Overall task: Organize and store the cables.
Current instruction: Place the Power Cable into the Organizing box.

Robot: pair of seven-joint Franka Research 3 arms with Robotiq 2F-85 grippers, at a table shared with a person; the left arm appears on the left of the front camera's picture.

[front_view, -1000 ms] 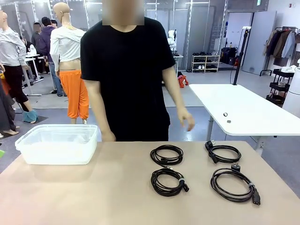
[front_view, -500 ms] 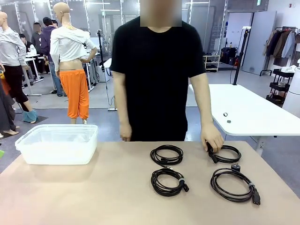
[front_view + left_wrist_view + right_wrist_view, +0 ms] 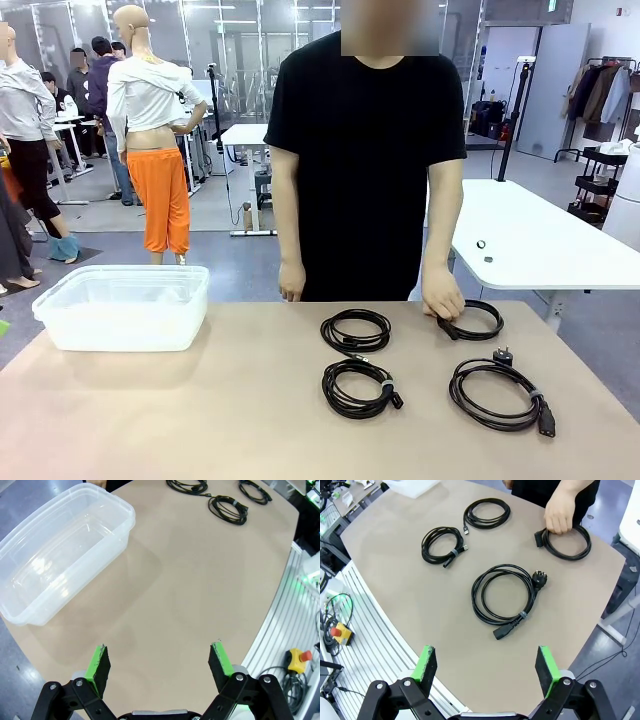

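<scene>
Cables [image 3: 475, 597]: four black coils lying flat, two by two, on the robot's right half of the worktop [image 3: 200, 420].
Far-right coil [image 3: 497, 322]: near the worktop's far edge; the person's hand [image 3: 443, 300] rests on its left side, fingers over the cord beside a black plug end.
Near-right coil [image 3: 455, 393]: the widest loop, bound by a small tie; a round plug lies just outside it towards the far-right coil, and the other plug end points at the near edge.
Far-left coil [image 3: 327, 331]: a tight round loop, apart from the others, untouched.
Near-left coil [image 3: 357, 411]: just in front of the far-left coil, with a small tie on its right side and a plug end sticking out there.
Tub [image 3: 122, 305]: clear plastic, rectangular, lidless, on the robot's left side, well apart from the coils.
Person's other hand [image 3: 291, 283]: hanging at the far edge, touching nothing.
Left claw [image 3: 159, 655]: jaws spread wide, gripping nothing, over bare worktop near the tub.
Right claw [image 3: 485, 657]: jaws spread wide, gripping nothing, above the worktop's edge near the near-right coil.
Writing: too small to read on plugs or ties.
</scene>
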